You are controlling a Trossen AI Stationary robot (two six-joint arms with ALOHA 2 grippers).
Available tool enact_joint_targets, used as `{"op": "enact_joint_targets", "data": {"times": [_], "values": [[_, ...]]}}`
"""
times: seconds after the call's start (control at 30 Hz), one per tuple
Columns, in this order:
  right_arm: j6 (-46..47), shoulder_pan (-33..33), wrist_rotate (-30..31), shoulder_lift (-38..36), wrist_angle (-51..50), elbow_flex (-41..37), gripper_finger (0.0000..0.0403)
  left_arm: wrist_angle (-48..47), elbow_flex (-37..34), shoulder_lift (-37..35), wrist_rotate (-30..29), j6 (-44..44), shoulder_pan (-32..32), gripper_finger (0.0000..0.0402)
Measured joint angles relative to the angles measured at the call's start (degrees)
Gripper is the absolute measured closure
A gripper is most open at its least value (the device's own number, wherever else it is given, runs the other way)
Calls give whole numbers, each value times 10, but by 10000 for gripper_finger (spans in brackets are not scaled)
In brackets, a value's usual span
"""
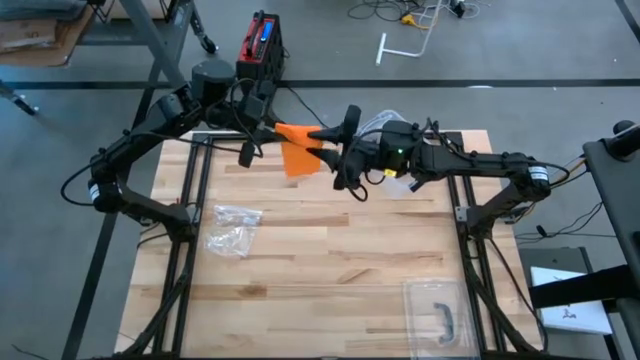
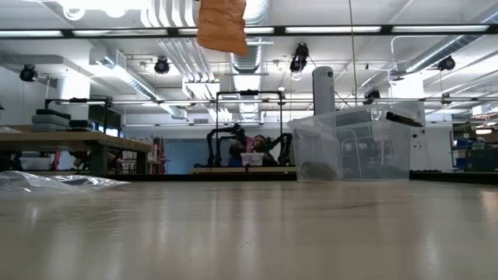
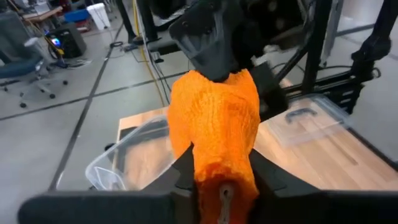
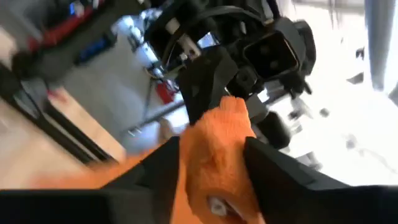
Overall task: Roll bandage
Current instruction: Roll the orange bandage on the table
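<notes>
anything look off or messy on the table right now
Nothing spilled or damaged. The orange bandage is held off the table between the left gripper and right gripper, partly rolled, with a loose end hanging down. A crumpled plastic bag lies on the table, and a clear lid sits near its corner.

Materials I see
Bandage (image 3: pixel 214 127): orange, rough woven cloth. Table (image 1: pixel 330 250): smooth pale wood. Bag (image 1: pixel 232 228): glossy clear plastic.

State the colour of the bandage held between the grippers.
Orange; the bandage shows best in the left wrist view.
</notes>
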Motion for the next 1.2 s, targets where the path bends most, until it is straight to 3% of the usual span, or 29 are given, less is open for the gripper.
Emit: {"op": "enact_joint_targets", "data": {"times": [0.17, 0.33, 0.53, 0.63, 0.77, 0.97, 1.2], "values": [[181, 0, -10, -7, -3, 0, 167, 2, 0, 0, -2, 9, 0, 347], [279, -4, -17, -15, 10, 0, 96, 9, 0, -1, -8, 27, -6, 346], [357, -22, -24, -19, 14, 7, 66, 40, -21, -1, -40, 36, -32, 346], [404, -40, -37, -20, -15, 13, 77, 70, -42, -9, -83, 36, -45, 347], [467, -64, -100, -20, -46, 12, 105, 101, -65, -23, -116, 36, -56, 347], [450, -76, -128, -20, -52, 12, 161, 140, -104, -47, -121, 31, -57, 347], [439, -83, -131, -15, -54, 12, 252, 207, -150, -57, -139, 9, -57, 334]]}}
